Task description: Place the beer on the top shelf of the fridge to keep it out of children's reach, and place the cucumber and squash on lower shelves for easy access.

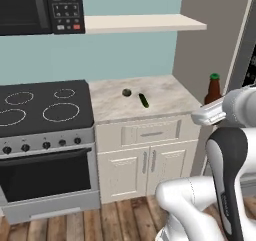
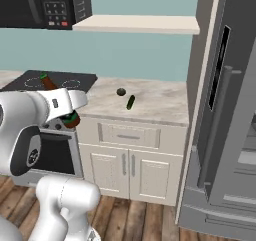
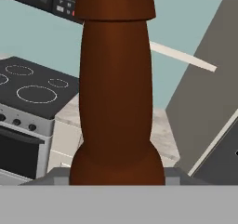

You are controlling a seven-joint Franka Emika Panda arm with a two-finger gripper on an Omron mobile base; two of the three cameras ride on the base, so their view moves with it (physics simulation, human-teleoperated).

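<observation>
A simulated kitchen: marble counter (image 1: 165, 102) between stove (image 1: 40, 107) and fridge (image 2: 225, 135). The gripper (image 2: 69, 116) is part-closed around the beer (image 3: 116, 93), carried in the air away from the counter, tilted in the right base view. If the grip is loose, the bottle could slip, or clip the part-open fridge door on the way to the top shelf. The cucumber (image 1: 144, 100) and squash (image 1: 126, 92) lie near each other on the counter. A microwave (image 1: 40, 7) and wall shelf (image 1: 142, 22) hang above.

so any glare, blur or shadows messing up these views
No glare or blur in either base view, lighting flat; the cucumber and squash on the counter cast barely any shadow. In the hand view the beer sits so close that it blocks the middle.
</observation>
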